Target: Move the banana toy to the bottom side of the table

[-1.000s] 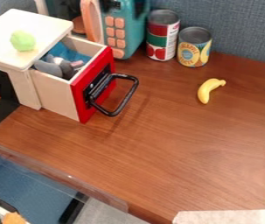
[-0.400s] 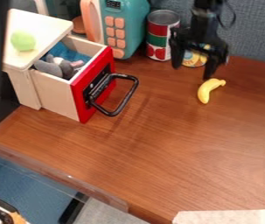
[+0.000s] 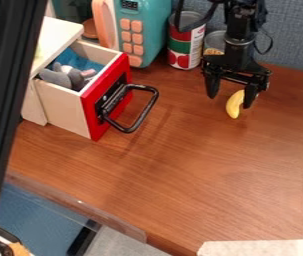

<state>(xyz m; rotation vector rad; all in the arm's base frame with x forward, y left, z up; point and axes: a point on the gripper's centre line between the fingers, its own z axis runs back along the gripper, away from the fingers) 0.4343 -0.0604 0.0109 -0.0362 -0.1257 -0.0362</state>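
Camera view shows the jaws spread open, the banana toy (image 3: pixel 234 104) between them, partly behind one.

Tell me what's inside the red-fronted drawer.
A gray plush toy, with blue material beyond it. The near wall of the drawer hides the toy's lower part, so anything underneath cannot be seen.

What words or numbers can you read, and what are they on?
None that I can read for sure.
Red and green can: print too small to read.
Teal toy microwave: marks in its little window, too small.
Can behind the robot's hand: label mostly hidden.
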